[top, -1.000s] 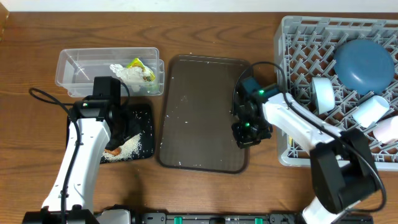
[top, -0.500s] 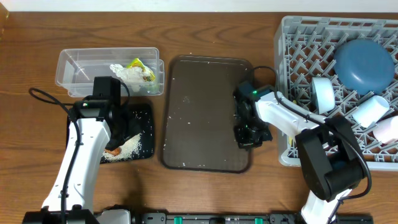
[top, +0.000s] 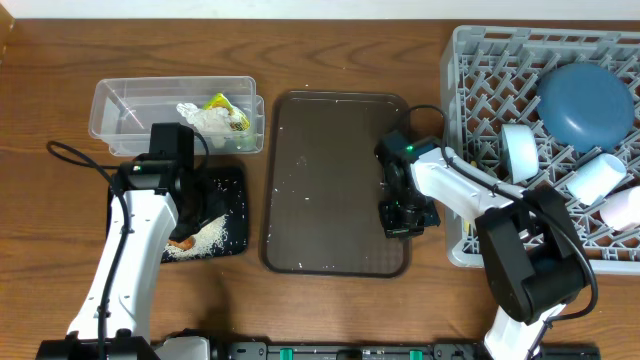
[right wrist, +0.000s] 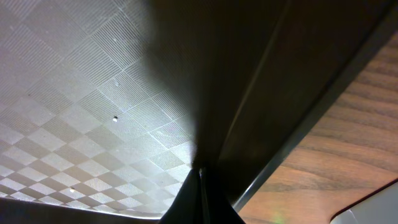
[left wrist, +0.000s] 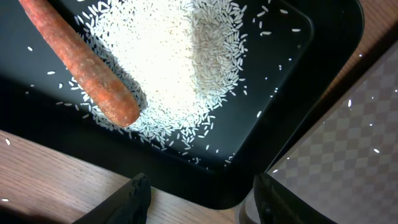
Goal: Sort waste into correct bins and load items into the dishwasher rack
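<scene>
Wood-grain table (top: 330, 40) carries everything, with the dark brown serving tray (top: 335, 180) at its middle. Seen from overhead, to the left of that tray, the clear tub (top: 130, 110) holds the yellow-green wrapper (top: 226, 104) and the white tissue (top: 203, 120). The black tray (top: 232, 185) lies just beside the serving tray's left edge. The left arm covers much of it, so only a patch of rice (top: 205, 237) and an orange bit of the carrot stick (top: 182, 242) show. To the right of the serving tray, the grey rack (top: 455, 60) holds the blue plate (top: 585, 100) and the white bowl (top: 518, 150).

Only the left wrist view shows how the stick lies. It rests on the rice, its long axis running from upper left to lower centre, with the rounded end toward the left gripper (left wrist: 199, 205). That claw stands wide apart, holds nothing, and is clear of the stick.

The right gripper (top: 405, 215) sits at the serving tray's right rim. Overhead hides its jaws, but the right wrist view shows the fingers (right wrist: 186, 208) pressed to a slit on the tray's raised wall
</scene>
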Robot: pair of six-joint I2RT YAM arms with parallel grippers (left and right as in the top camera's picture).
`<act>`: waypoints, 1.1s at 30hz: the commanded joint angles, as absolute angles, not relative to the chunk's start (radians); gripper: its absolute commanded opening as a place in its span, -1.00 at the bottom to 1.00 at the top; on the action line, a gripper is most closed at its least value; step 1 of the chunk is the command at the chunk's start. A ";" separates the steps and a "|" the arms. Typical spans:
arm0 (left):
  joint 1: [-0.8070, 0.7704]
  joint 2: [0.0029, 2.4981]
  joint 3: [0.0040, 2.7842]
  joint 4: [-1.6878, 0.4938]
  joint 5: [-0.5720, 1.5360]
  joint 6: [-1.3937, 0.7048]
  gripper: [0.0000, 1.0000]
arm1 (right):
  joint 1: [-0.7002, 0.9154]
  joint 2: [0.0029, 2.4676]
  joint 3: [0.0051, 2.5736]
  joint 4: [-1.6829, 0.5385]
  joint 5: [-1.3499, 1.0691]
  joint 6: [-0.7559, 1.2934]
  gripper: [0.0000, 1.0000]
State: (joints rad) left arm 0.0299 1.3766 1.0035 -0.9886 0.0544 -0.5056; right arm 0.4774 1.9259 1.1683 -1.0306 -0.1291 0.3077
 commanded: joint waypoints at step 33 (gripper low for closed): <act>-0.152 1.281 1.251 -1.248 0.040 -0.159 0.69 | -0.081 1.291 1.285 -1.190 -0.103 0.096 0.98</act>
State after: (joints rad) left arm -0.1532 1.3586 1.2690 -1.2419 0.0750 -0.1741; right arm -0.0578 1.3739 1.2587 -1.1873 -0.1005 0.1207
